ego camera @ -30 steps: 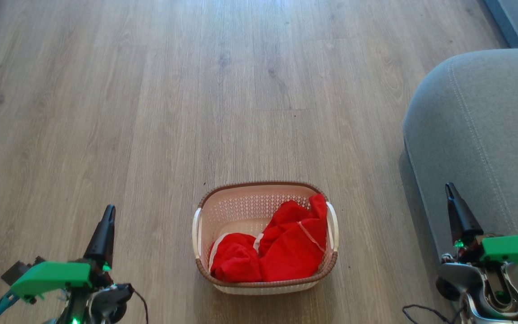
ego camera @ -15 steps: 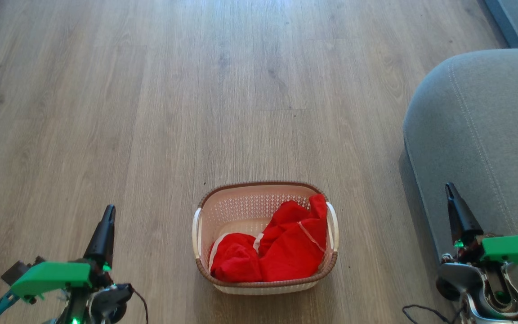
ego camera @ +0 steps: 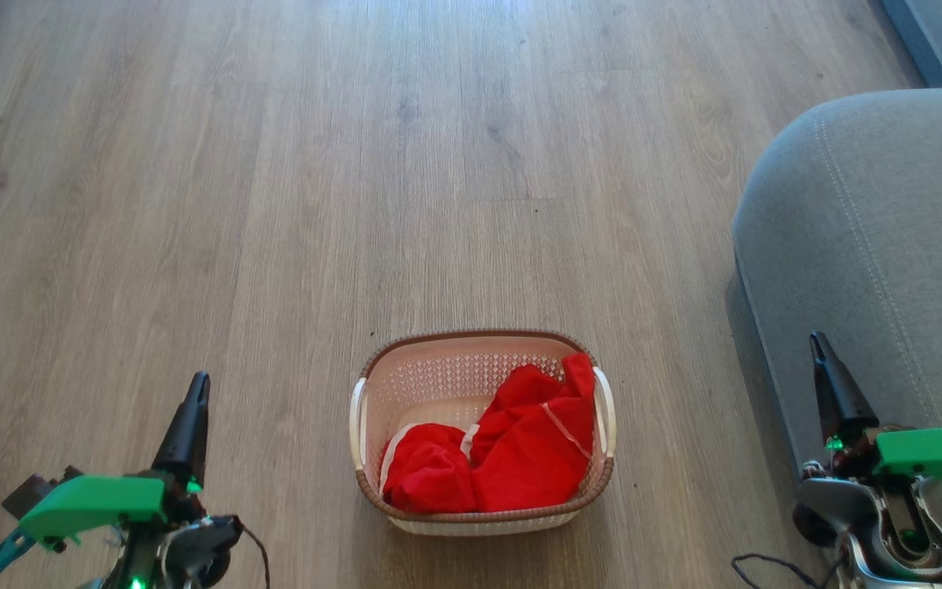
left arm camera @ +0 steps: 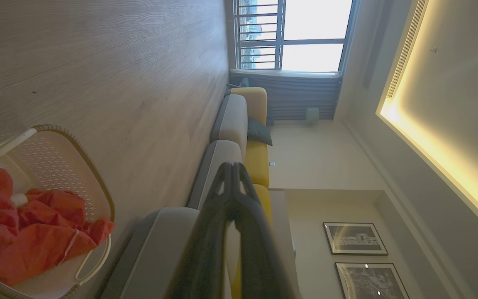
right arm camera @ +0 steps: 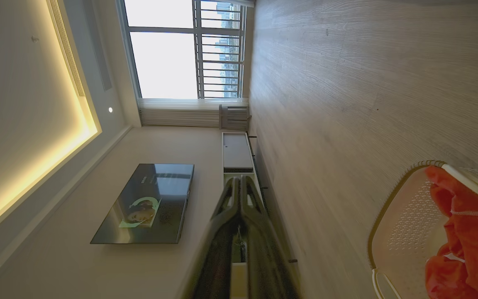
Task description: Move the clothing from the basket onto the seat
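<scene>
The basket (ego camera: 438,378) stands upright on the wooden floor (ego camera: 275,204). It is cream perforated plastic, a rounded rectangle with a brown woven-look rim and a white handle (ego camera: 354,421) on each short side. The clothing (ego camera: 520,458) lies crumpled inside it: bright red fabric with thin white piping, heaped against the near and right walls, one fold rising to the rim by the right handle. The seat (ego camera: 872,229), a large grey cushion with rounded edges and pale stitched seams, sits to the basket's right, apart from it.
</scene>
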You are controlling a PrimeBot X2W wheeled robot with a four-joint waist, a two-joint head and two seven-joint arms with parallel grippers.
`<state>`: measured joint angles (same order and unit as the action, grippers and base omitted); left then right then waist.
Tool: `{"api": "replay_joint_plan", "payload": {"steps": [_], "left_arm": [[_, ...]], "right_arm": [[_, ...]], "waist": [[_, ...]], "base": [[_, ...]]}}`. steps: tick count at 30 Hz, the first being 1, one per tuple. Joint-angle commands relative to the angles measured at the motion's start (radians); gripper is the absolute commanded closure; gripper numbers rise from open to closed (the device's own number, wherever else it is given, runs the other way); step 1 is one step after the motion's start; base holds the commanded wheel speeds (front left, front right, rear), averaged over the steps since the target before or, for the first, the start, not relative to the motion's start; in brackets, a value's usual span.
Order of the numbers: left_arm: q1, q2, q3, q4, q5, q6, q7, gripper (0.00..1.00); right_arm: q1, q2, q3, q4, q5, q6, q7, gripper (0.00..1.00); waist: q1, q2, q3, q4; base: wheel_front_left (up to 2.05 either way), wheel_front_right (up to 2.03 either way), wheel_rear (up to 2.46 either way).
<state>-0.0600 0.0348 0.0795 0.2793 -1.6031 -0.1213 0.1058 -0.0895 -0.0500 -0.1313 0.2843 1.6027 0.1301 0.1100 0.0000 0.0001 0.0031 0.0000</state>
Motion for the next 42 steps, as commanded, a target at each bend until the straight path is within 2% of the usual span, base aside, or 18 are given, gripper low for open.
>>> {"api": "replay_joint_plan", "payload": {"steps": [1,42], "left_arm": [[-0.048,0.015,0.034,-0.034,-0.006,-0.009,0.007,1.00],[-0.048,0.015,0.034,-0.034,-0.006,-0.009,0.007,1.00]], "right_arm": [[-0.018,0.000,0.018,-0.040,0.006,0.001,0.003,1.00],[-0.018,0.000,0.018,-0.040,0.006,0.001,0.003,1.00]], "waist": [[0.0000,-0.0001,0.000,0.000],[0.0000,-0.0001,0.000,0.000]], "base": [[0.00,0.00,0.00],[0.00,0.00,0.00]]}}
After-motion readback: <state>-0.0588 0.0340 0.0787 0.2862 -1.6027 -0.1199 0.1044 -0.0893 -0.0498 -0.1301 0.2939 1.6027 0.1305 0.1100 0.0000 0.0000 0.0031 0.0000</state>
